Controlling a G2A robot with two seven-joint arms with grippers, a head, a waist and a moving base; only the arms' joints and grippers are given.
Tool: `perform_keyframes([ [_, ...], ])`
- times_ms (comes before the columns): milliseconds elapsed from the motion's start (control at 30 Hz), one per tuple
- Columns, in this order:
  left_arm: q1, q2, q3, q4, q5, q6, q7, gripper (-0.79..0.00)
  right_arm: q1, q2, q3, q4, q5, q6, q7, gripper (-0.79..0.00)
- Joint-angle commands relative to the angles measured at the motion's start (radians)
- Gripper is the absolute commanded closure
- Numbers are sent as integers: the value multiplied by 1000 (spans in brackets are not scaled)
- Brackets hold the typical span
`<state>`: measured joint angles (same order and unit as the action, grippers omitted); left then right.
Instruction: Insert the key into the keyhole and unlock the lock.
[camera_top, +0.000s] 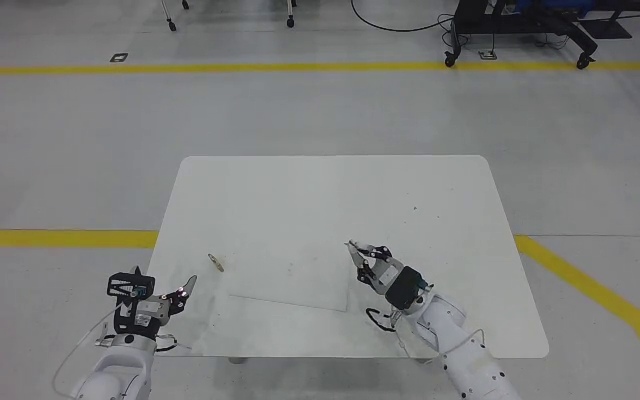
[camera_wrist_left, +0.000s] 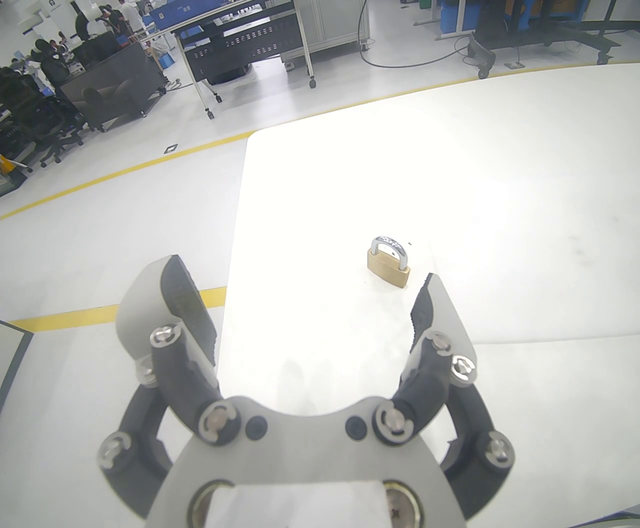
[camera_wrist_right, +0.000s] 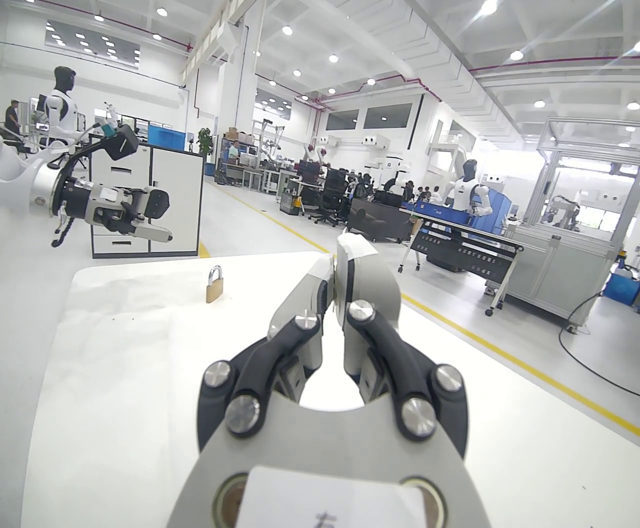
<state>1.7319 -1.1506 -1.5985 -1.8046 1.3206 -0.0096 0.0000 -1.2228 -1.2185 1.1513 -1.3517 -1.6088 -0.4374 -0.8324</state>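
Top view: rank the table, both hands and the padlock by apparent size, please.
Largest: the table.
Next: the left hand and the right hand, which look about alike, so I won't rank them.
Smallest: the padlock, far smaller than either hand.

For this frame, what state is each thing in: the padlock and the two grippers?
padlock: standing upright on the table, shackle closed.
left gripper: open, empty, apart from the padlock.
right gripper: shut; whether a key is pinched in it cannot be told.
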Motion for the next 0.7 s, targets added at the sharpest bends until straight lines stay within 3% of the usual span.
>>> perform_keyframes([
  [0,9,-1,-21,-14,-117,-73,4,-785,-11,4,-1,-28,30,-87,-70,0],
  [100,11,0,-68,-24,-406,-239,-39,-785,-1,5,20,-2,110,-128,-50,0],
  [200,-12,8,-119,-2,-813,-438,-234,-785,31,-9,7,16,255,-140,55,0],
  [333,-80,26,-145,20,-1256,-465,-595,-785,75,-23,-17,39,370,-175,159,0],
  [367,-95,30,-153,23,-1300,-450,-649,-785,85,-25,-20,41,392,-174,177,0],
  [500,-95,30,-153,23,-1300,-450,-649,-785,106,-37,-26,67,486,-122,281,0],
  [667,-92,29,-143,17,-1320,-453,-648,-785,106,-37,-26,67,486,-122,281,0],
])
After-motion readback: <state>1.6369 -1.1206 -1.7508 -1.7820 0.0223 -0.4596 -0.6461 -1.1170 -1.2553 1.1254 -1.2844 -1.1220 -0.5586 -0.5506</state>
